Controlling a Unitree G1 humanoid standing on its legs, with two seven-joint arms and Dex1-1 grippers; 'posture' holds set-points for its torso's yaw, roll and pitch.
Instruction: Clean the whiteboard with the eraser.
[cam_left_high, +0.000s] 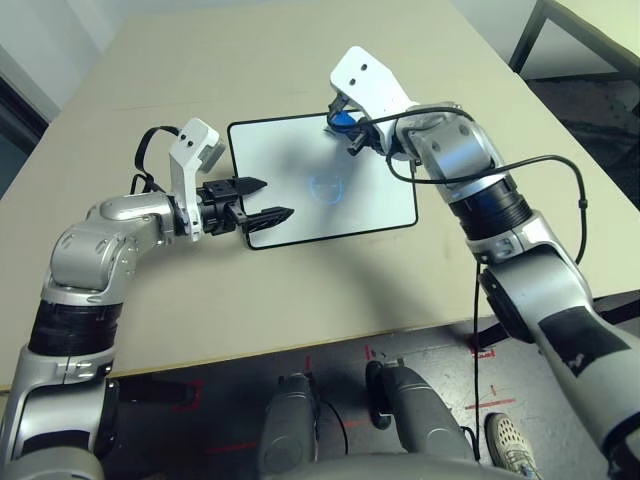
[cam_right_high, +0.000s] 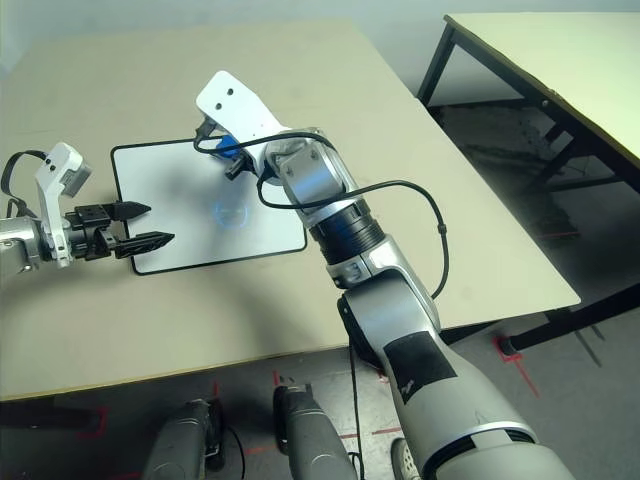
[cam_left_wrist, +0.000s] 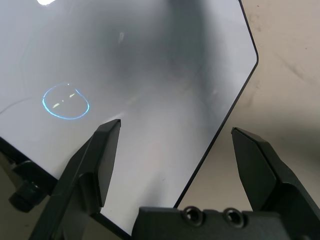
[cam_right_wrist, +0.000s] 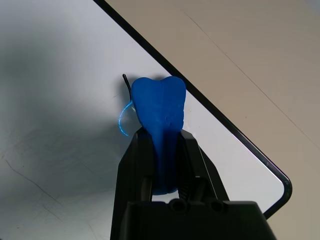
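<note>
Right gripper (cam_right_wrist: 165, 150) clamped on the eraser (cam_right_wrist: 161, 117), both black fingers pressed against the sides of the blue block, its rounded tip sticking out past the fingertips and held above the whiteboard (cam_left_high: 300, 160) near the far right corner, upper middle of the left eye frame. Beside the eraser tip in the right wrist view, a short black stroke (cam_right_wrist: 127, 84) and a thin blue arc (cam_right_wrist: 122, 120) on the white surface. Lower on the board, around its middle, a faint blue ring (cam_left_high: 327, 188), pale and unfinished in outline. Whiteboard flat on the beige table (cam_left_high: 150, 70), thin black frame and rounded corners, long sides running left to right across the centre of the frame. Left gripper (cam_left_high: 262, 198) at the board's left short edge, centre left of the frame, fingers apart and holding nothing, one fingertip over the white surface and the other near the lower left corner; in the left wrist view the board's framed edge passing between the two fingers (cam_left_wrist: 102, 160). Black cable (cam_left_high: 560, 175) looping off the right forearm at the right of the frame. Second table (cam_right_high: 560, 60) at the upper right of the right eye view, well apart from the first.
</note>
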